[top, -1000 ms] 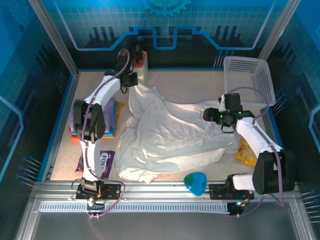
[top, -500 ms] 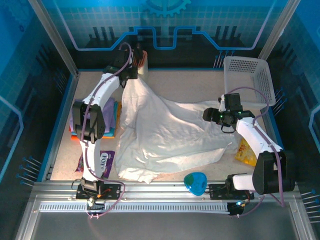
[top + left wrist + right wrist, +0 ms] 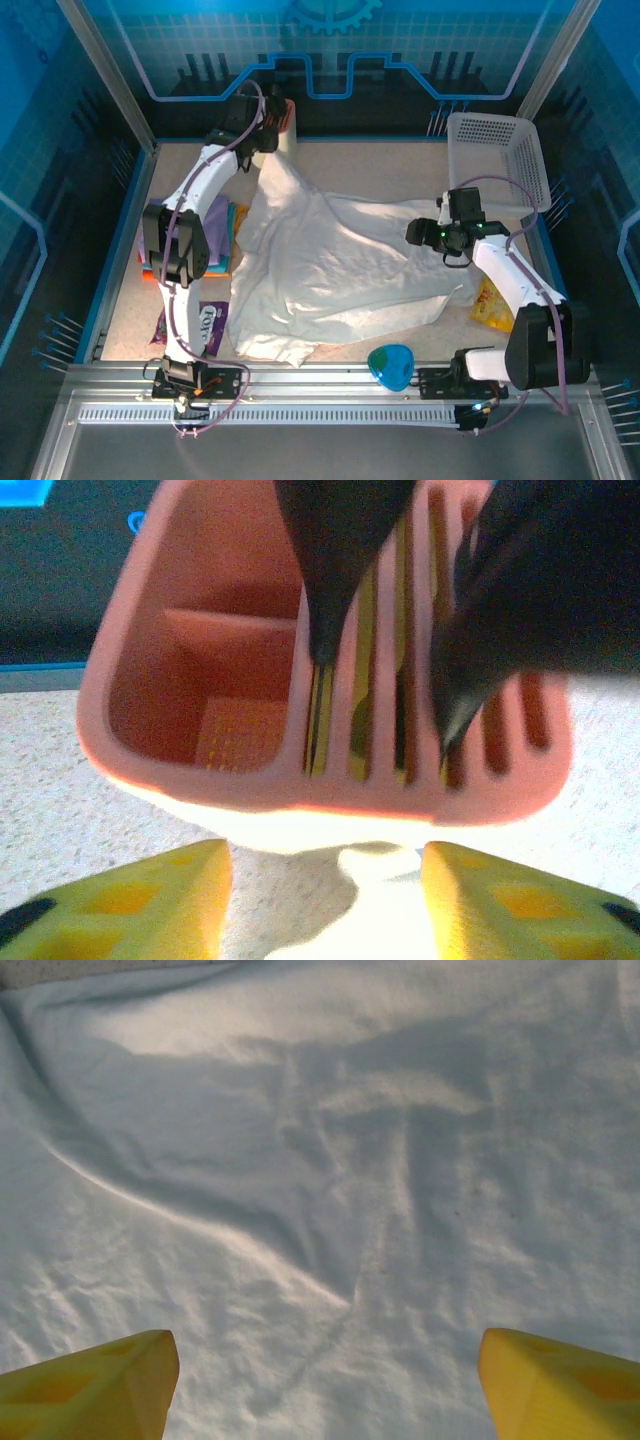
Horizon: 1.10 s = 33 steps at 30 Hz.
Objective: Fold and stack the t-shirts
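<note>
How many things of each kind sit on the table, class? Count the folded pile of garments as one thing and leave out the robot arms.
White t-shirt: 1
Folded pile: 1
Packets, purple and yellow: 2
White basket: 1
Orange slotted holder: 1
Blue heart-shaped object: 1
Total: 7

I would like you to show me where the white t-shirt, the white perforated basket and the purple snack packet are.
white t-shirt (image 3: pixel 340 270), top external view, middle of the spread cloth.
white perforated basket (image 3: pixel 497 160), top external view, its bare floor.
purple snack packet (image 3: pixel 210 323), top external view, its printed face.
</note>
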Each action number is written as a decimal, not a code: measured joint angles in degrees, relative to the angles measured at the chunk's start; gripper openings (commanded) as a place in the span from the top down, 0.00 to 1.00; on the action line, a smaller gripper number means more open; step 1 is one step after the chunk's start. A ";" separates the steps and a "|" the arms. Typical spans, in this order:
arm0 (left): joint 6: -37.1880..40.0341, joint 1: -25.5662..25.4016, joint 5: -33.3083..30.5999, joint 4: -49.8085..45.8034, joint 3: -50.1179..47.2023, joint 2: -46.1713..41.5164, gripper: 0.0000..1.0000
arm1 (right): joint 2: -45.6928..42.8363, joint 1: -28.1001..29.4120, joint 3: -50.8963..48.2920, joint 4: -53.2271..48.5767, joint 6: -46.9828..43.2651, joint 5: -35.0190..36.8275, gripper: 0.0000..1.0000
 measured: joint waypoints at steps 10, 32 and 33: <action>-4.20 -1.60 -0.42 -0.50 -18.45 -11.85 0.33 | -8.37 0.00 -3.32 -10.01 2.19 1.44 0.17; -19.61 -10.64 2.93 -8.41 -48.87 -37.53 0.38 | -19.04 0.00 -12.68 -28.52 22.77 15.87 0.05; -20.44 -10.64 3.45 -9.01 -49.88 -38.95 0.38 | -20.28 0.00 -12.72 -28.55 22.95 15.93 0.00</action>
